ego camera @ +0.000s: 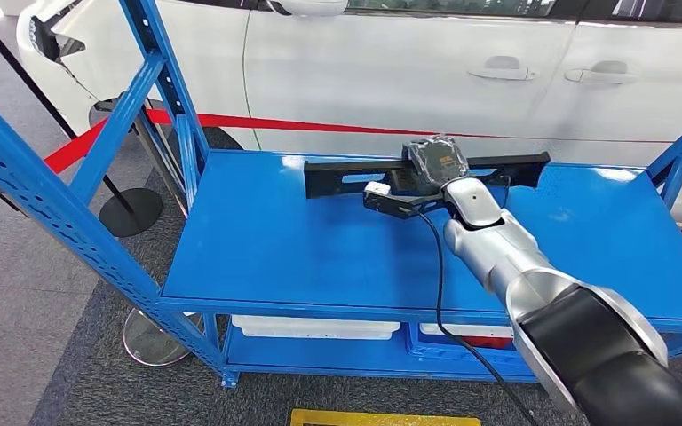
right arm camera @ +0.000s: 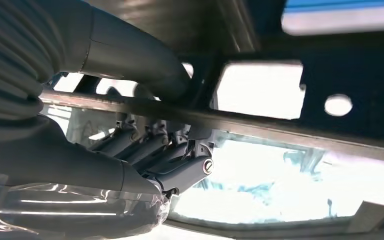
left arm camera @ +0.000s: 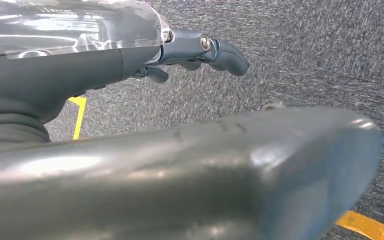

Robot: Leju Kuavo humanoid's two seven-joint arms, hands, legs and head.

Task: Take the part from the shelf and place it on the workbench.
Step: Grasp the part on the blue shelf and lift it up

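Observation:
A long black part (ego camera: 337, 177) with cut-outs is held up over the back of the blue shelf's top deck (ego camera: 275, 257). My right hand (ego camera: 435, 160), wrapped in clear film, sits on the middle of it. In the right wrist view the thumb (right arm camera: 140, 60) presses one side of the part's bar (right arm camera: 350, 75) and the fingers (right arm camera: 165, 155) curl around the other side, so the hand (right arm camera: 95, 165) grips it. My left hand (left arm camera: 130, 65) hangs over grey carpet, fingers (left arm camera: 225, 52) stretched out and holding nothing.
A white car (ego camera: 408, 62) stands close behind the shelf. Blue uprights (ego camera: 173, 89) frame the left side. A red barrier belt (ego camera: 80, 146) and stanchion base (ego camera: 130, 211) are at left. White bins (ego camera: 315, 327) sit on the lower deck. A black cable (ego camera: 435, 284) trails from my right arm.

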